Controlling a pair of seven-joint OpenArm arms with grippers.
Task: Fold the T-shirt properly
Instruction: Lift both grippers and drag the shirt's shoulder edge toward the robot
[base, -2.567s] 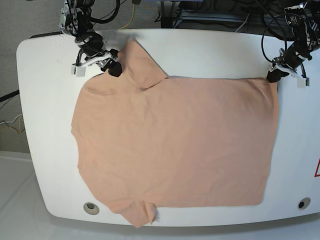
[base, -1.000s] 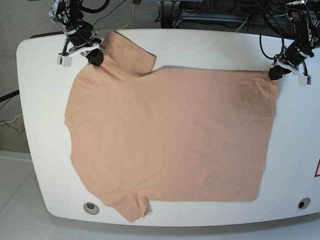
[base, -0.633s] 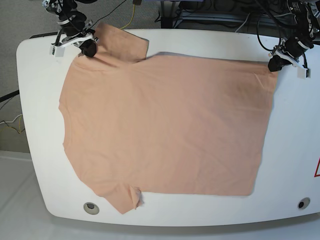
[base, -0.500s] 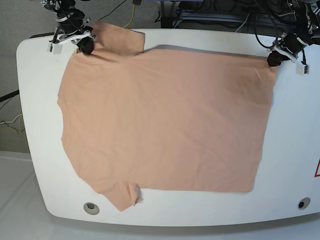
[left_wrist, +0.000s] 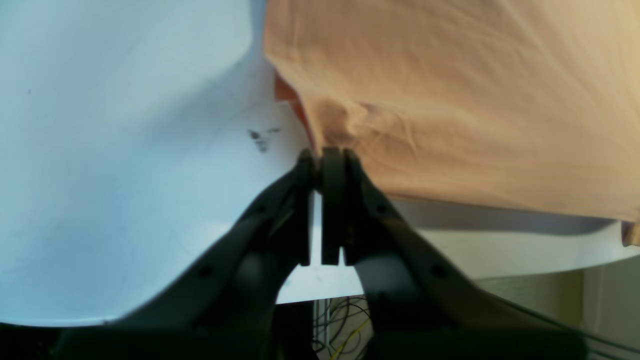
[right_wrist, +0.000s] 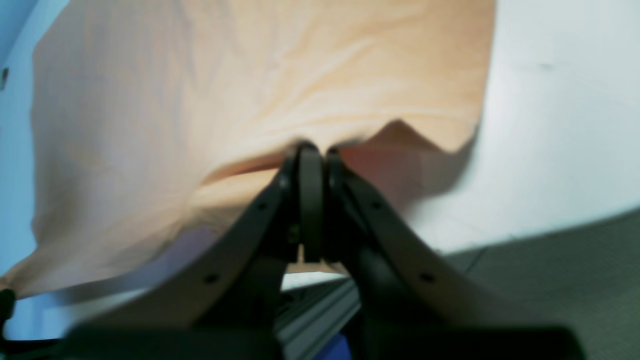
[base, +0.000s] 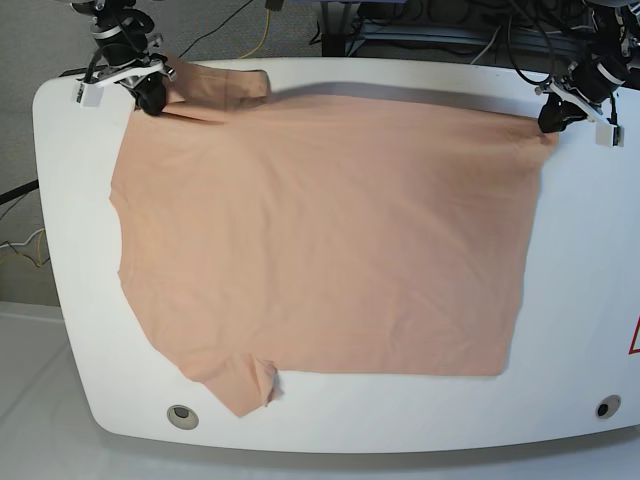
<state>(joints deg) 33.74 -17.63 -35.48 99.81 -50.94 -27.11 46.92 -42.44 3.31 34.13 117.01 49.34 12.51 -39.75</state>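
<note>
We judge slip risk: both pinches are thin edge bites, so more pull could free a corner. Left gripper (left_wrist: 324, 156) and right gripper (right_wrist: 314, 151) are clamped on the shirt (base: 320, 230) w/ no gap. Shirt is peach, plain, spread flat on table (base: 590, 260), far edge lifted, near sleeve crumpled.
</note>
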